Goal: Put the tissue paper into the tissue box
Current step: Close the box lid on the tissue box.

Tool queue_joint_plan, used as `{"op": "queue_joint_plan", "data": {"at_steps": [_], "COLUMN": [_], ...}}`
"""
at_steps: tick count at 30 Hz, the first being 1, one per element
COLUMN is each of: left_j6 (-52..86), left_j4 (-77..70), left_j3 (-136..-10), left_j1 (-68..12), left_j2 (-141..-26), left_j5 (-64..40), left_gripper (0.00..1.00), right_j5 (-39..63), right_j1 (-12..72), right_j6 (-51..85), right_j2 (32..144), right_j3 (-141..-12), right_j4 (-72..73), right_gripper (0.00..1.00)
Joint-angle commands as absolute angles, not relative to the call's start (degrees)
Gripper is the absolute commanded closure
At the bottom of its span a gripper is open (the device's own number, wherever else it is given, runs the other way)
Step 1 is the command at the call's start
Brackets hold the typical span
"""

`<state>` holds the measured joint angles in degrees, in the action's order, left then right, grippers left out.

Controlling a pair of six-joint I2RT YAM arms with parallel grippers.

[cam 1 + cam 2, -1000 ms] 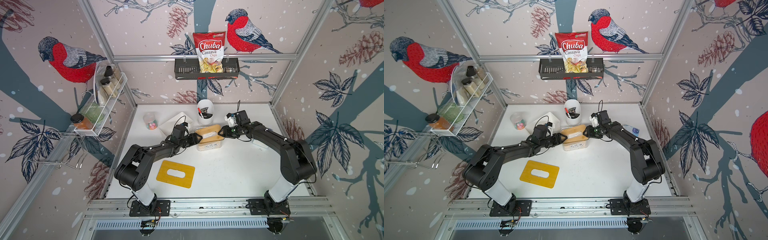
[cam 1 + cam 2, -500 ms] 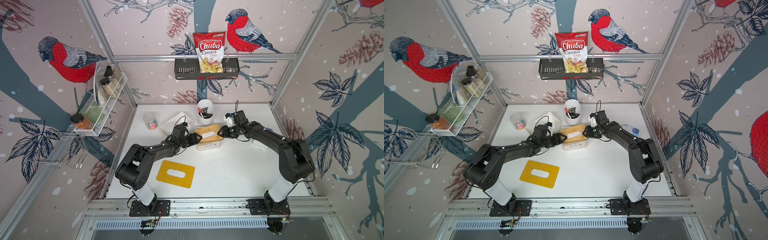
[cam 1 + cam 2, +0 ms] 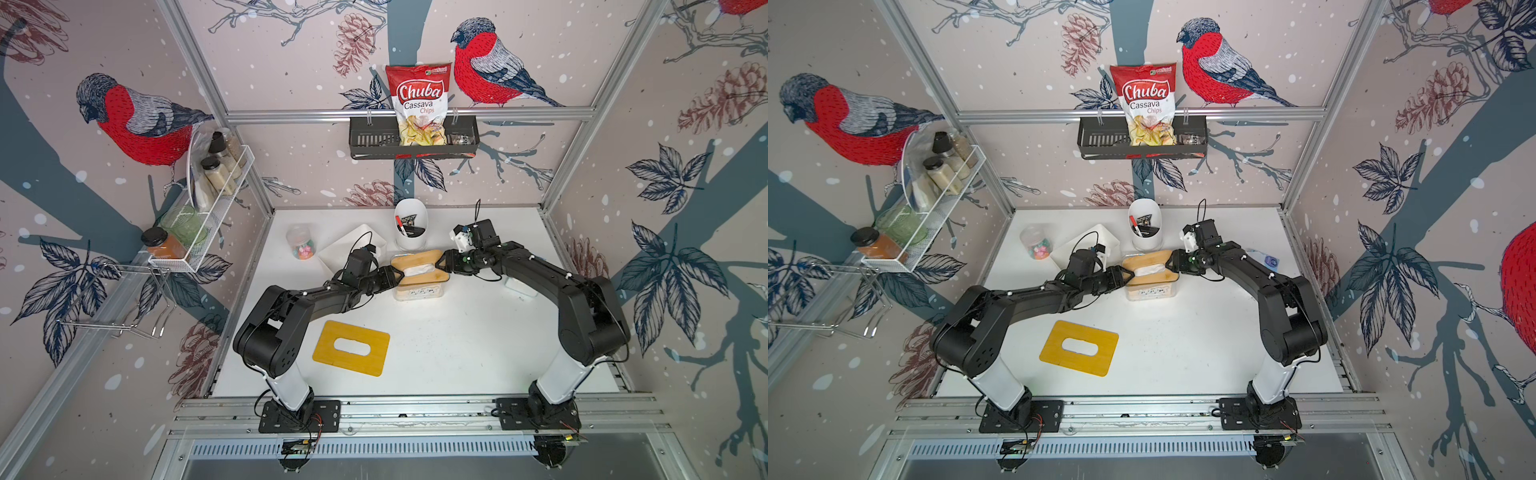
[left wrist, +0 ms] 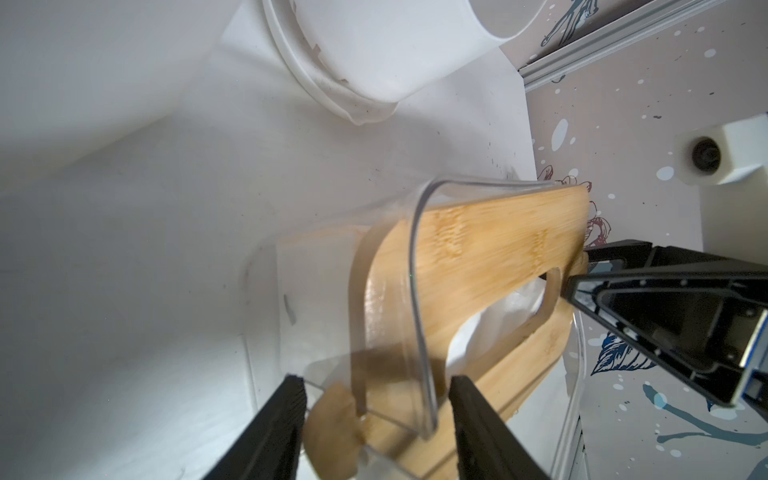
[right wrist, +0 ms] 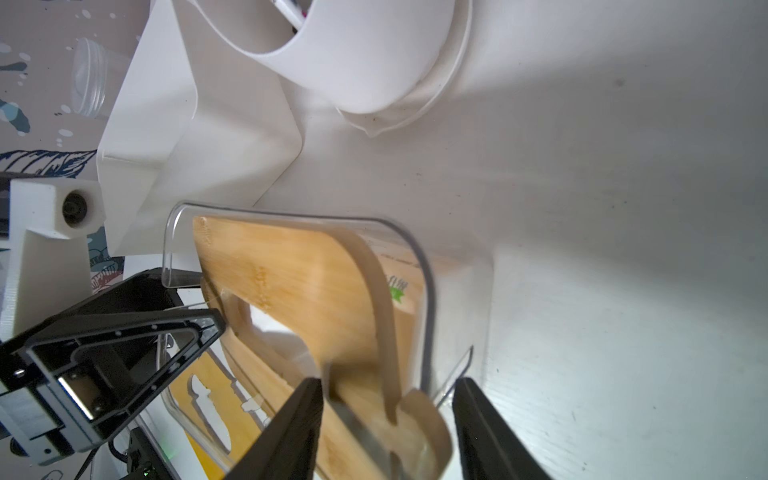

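Bamboo lid (image 3: 409, 261) tops clear tissue box (image 3: 417, 291) on white surface (image 3: 478, 340) in both top views. White tissue paper (image 3: 417, 270) shows through lid slot, inside box. At one box end left jaws, at opposite end right jaws. Spare yellow lid (image 3: 328, 347) flat nearer front; pen cup (image 3: 410, 226) behind box.
Left wrist: left jaws spread astride box corner, lid end between; pinching or not, cannot tell.
Right wrist: right jaws straddle other end likewise; grip unclear. Tissue paper white in slot.
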<state>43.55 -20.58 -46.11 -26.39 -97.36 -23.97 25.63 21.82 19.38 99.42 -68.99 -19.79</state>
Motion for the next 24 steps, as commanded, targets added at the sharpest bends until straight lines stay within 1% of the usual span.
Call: {"op": "queue_joint_plan", "data": {"at_steps": [1, 4, 8, 13, 19, 24], "left_j6": [42.6, 42.4, 42.1, 42.0, 41.9, 42.0], "left_j4": [-18.6, -18.6, -18.2, -18.3, -18.4, -18.5], "left_j3": [-45.8, -45.8, -46.3, -46.2, -46.4, -46.5], "left_j1": [-26.6, -26.6, -26.6, -26.6, -26.6, -26.6], "left_j2": [-97.5, -97.4, -97.4, -97.1, -97.3, -97.2], "left_j5": [-24.8, -24.7, -24.9, -24.9, -25.1, -25.2], "left_gripper": [0.42, 0.42, 0.42, 0.42, 0.42, 0.42], "right_j5": [28.0, 28.5, 29.9, 30.2, 29.0, 26.6], "right_j1": [20.4, 19.3, 19.1, 20.0, 21.7, 22.6], "right_j6": [18.2, 18.0, 18.2, 17.6, 15.9, 16.3], "right_j2": [99.3, 99.8, 102.1, 105.7, 107.0, 106.0], "right_j3": [-69.7, -70.7, -72.5, -75.5, -76.6, -75.1], "right_j4": [-18.8, -18.0, -17.1, -17.6, -19.1, -20.0], "right_gripper": [0.38, 0.35, 0.35, 0.40, 0.49, 0.51]}}
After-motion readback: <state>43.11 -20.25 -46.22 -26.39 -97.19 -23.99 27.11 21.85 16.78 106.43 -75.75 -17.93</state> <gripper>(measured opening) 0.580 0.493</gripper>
